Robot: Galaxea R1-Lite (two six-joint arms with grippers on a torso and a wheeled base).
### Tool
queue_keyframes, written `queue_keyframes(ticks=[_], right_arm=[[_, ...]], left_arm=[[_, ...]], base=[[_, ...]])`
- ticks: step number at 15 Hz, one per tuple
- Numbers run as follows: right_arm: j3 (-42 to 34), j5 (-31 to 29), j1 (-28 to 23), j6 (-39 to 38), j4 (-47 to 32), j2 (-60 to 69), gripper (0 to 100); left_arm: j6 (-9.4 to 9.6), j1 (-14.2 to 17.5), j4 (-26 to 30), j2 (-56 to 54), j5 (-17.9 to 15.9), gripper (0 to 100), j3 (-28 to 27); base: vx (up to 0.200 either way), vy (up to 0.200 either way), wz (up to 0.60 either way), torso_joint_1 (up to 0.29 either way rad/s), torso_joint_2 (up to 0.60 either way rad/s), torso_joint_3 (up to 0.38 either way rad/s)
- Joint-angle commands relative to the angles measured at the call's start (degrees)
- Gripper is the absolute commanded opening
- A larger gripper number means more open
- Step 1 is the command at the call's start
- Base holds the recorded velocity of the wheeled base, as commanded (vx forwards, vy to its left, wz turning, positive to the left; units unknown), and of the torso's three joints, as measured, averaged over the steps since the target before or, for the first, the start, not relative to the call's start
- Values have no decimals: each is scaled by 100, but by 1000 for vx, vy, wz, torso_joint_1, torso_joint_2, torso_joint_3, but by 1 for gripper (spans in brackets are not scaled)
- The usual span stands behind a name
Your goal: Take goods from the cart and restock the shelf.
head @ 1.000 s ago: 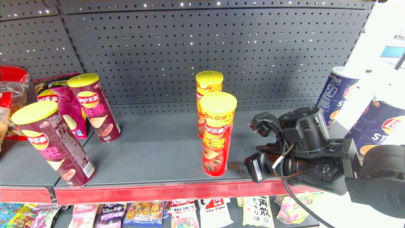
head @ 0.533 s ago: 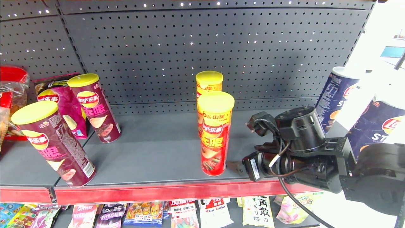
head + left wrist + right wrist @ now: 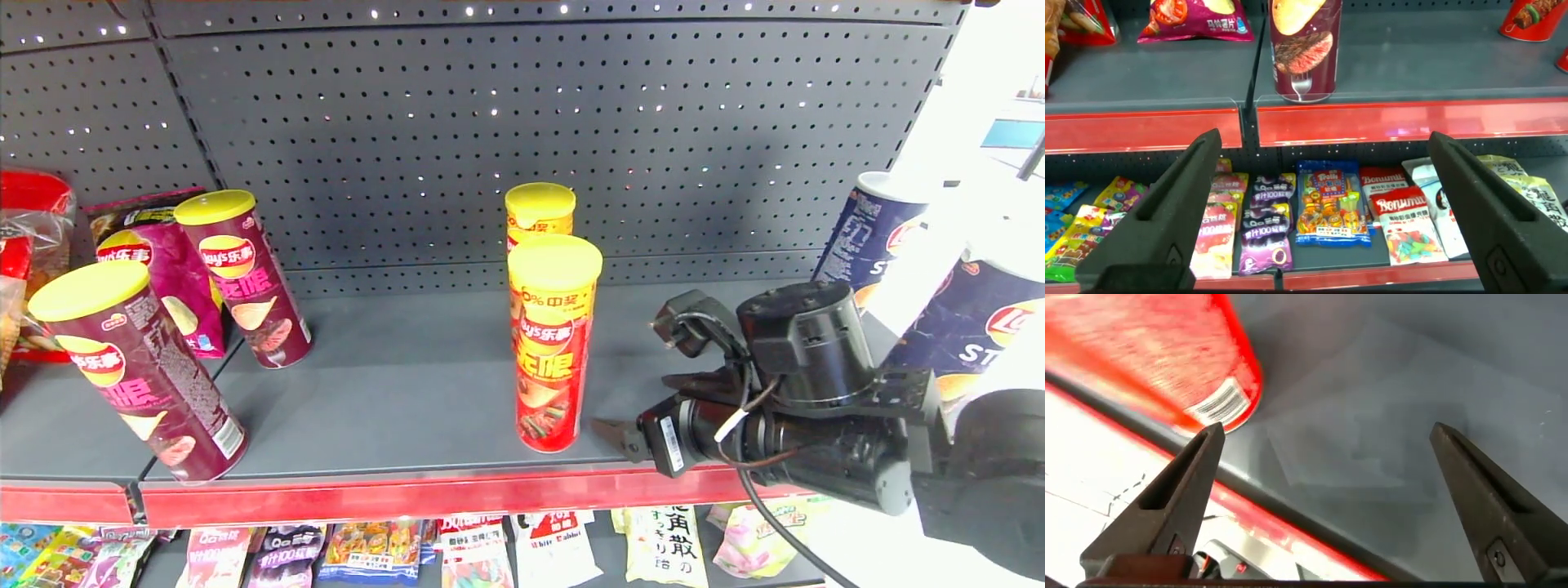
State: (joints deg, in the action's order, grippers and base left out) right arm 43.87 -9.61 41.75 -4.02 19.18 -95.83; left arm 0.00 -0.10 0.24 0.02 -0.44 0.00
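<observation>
A red chip can with a yellow lid [image 3: 553, 343] stands upright near the front edge of the grey shelf [image 3: 392, 384]. Its base also appears in the right wrist view [image 3: 1167, 359]. A second can of the same kind [image 3: 539, 208] stands right behind it. My right gripper [image 3: 645, 404] is just right of the front can at base height, open, with bare shelf between its fingers [image 3: 1327, 433]. It is apart from the can. My left gripper [image 3: 1324, 140] is open and holds nothing, in front of the red shelf lip [image 3: 1372, 122].
Two maroon cans [image 3: 139, 367] [image 3: 243, 273] and a maroon bag [image 3: 155, 253] stand at the shelf's left. Blue cans [image 3: 869, 237] [image 3: 980, 318] are at the right, close to my right arm. Snack packets [image 3: 490, 555] fill the lower shelf. Bare shelf lies between the maroon and red cans.
The front red can has shifted slightly left. My right gripper first edged left, then drew back a little to the right, away from the can.
</observation>
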Motion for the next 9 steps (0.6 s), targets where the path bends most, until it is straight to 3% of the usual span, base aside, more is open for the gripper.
queue_keyframes(ticks=[1, 5, 6, 7, 8, 9], right_arm=[[-98, 29, 8, 51, 16, 284, 100], [-116, 134, 175, -11, 25, 469, 100], [-327, 750, 404, -20, 341, 697, 100], [-344, 785, 404, -11, 359, 706, 100], [-441, 1374, 395, 7, 1185, 636, 100], [-432, 1532, 377, 16, 1580, 548, 100]], left_arm=[[0, 1, 2, -2, 0, 100, 0], [0, 1, 2, -2, 0, 100, 0], [0, 1, 2, -2, 0, 100, 0], [0, 1, 2, -2, 0, 100, 0], [0, 1, 2, -2, 0, 100, 0], [0, 1, 2, -2, 0, 100, 0]], base=[[0, 0, 0, 0, 0, 0], [0, 0, 0, 0, 0, 0], [0, 0, 0, 0, 0, 0], [0, 0, 0, 0, 0, 0], [0, 0, 0, 0, 0, 0], [0, 0, 0, 0, 0, 0]])
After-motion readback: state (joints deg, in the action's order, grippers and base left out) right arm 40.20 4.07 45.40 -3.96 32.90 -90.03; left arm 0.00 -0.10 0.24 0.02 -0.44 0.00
